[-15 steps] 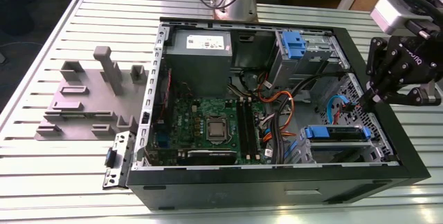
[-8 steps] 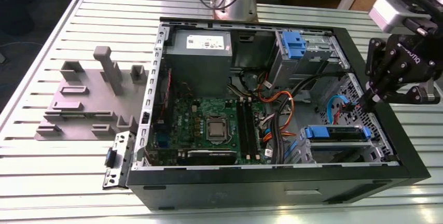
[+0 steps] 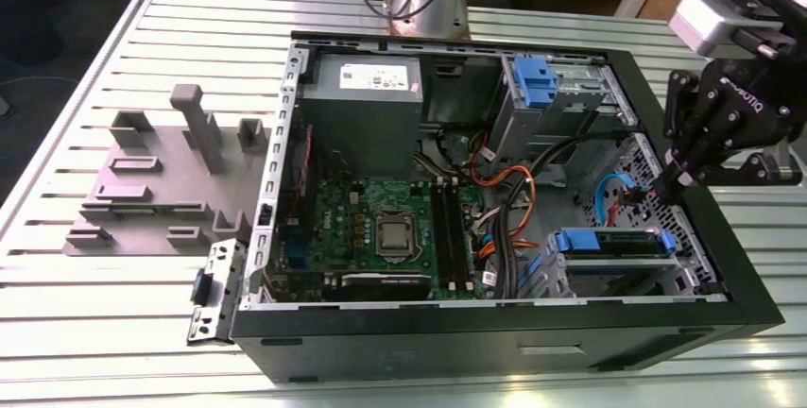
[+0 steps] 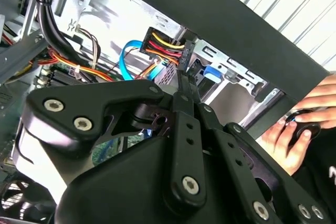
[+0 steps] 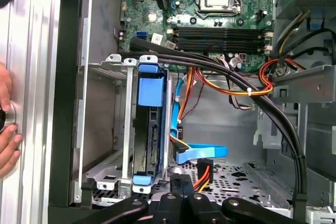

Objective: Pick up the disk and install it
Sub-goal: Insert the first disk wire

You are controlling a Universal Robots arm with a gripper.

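The disk (image 3: 614,243) sits in the drive cage at the lower corner of the open computer case (image 3: 505,332) on the exterior view's right, its blue rails showing. In the first wrist view the disk (image 5: 151,135) stands on edge inside the metal cage. My gripper (image 3: 664,184) hangs just above and behind the cage, over the case wall. Its fingers are shut, with the gripper (image 4: 182,74) tips against the end of a black power connector (image 4: 164,44) with yellow, red and orange wires. I cannot tell whether the connector is pinched. The gripper (image 5: 181,181) is close beside the disk's end.
A blue data cable (image 5: 202,152) and thick black cables (image 5: 273,114) cross the case floor near the cage. The motherboard (image 3: 391,229), the grey power-supply box (image 3: 366,87) and an upper blue-latched bay (image 3: 536,82) lie inside. A person's hand (image 4: 299,124) rests outside the case wall. Grey fixtures (image 3: 164,181) stand on the exterior view's left.
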